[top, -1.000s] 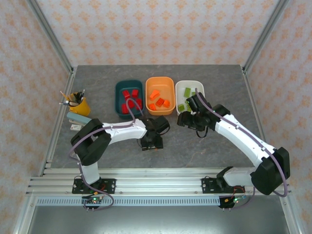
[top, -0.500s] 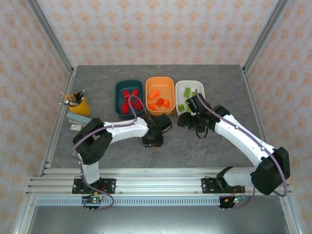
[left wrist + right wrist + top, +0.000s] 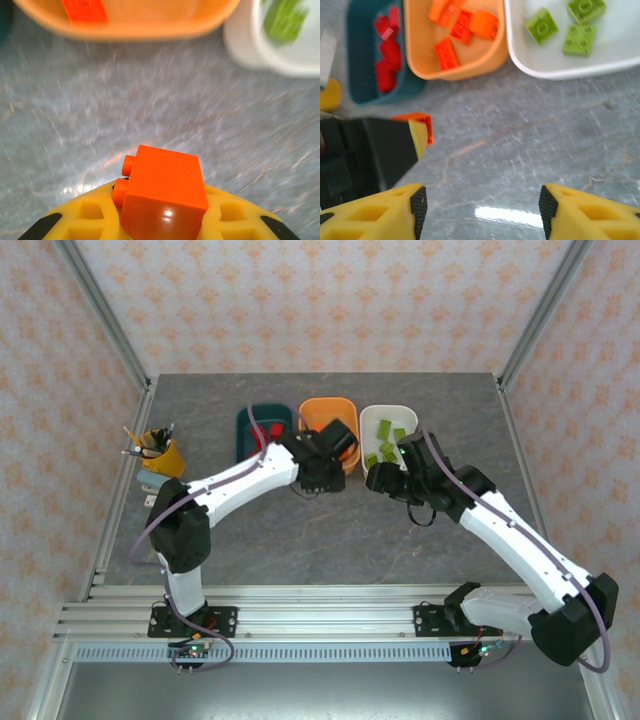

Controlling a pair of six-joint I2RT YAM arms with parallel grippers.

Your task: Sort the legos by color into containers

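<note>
From above, the left arm covers much of the teal tub and the near rim of the orange tub, and it hides whatever the left tool carries. The left wrist view is blurred, with the orange tub and white tub cut off at its top edge. It shows the left tool clamped shut on an orange brick, over the bare desk just short of the orange tub's near wall. The right tool hangs about half open and empty beside the white tub, where green bricks lie.

A second ago the left tool was nearer the desk's front edge; it has since closed and moved up to the tubs.
</note>
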